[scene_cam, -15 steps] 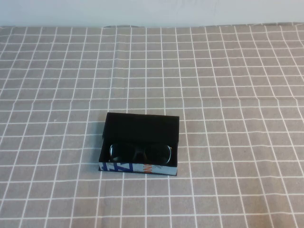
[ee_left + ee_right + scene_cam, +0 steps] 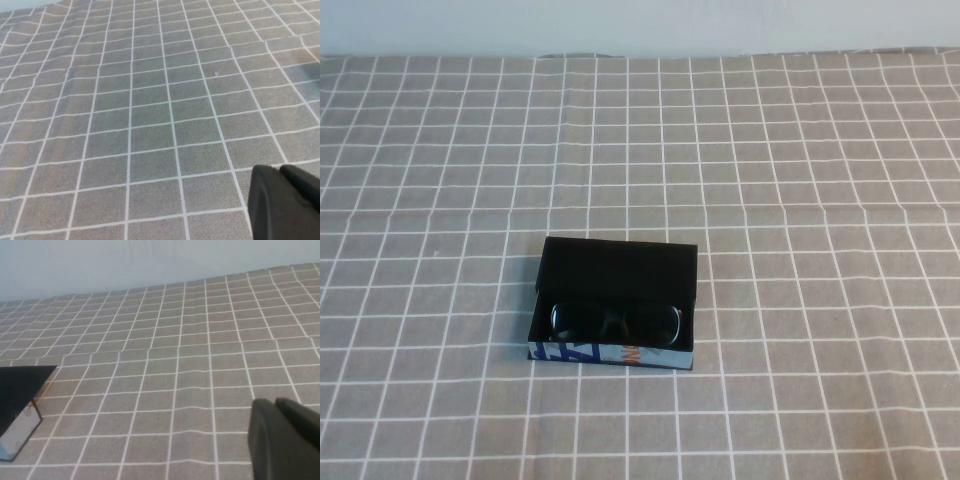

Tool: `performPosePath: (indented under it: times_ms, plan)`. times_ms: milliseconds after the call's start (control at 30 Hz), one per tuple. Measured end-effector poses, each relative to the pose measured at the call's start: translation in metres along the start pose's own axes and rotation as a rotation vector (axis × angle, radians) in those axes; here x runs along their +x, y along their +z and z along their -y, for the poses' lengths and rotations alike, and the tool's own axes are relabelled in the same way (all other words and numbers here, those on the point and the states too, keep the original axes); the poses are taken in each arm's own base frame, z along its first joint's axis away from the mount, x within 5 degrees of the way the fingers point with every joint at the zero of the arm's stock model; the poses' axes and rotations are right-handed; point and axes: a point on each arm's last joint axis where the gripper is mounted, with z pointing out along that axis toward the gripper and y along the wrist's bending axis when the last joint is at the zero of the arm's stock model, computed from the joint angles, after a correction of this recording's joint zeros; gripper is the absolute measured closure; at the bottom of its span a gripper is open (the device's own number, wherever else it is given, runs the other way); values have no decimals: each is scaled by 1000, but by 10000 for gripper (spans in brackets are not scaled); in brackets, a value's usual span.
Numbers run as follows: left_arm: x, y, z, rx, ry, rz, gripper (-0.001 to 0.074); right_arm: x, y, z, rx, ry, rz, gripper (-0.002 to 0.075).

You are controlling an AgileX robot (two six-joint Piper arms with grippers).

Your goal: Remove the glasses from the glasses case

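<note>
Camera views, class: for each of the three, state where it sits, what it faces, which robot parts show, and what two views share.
High view: raised, angled down at the black box-like glasses case holding black dark-lensed glasses; no arms show.
Left wrist view: faces grey checked tablecloth; left gripper in the corner.
Right wrist view: right gripper, plus the case's corner, shared with the high view.

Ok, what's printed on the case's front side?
A blue, white and orange print on the glasses case, clearest in the high view; neither gripper is near it.

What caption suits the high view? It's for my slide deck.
Open glasses case on the checked cloth, glasses inside; neither left nor right gripper appears in this view.
</note>
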Motion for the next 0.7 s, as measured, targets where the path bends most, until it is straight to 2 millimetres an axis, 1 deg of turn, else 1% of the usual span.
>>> performPosePath:
  times_ms: [700]
  plan:
    - [0,0,0,0,0,0,739,0,0,0,-1,9,3,744]
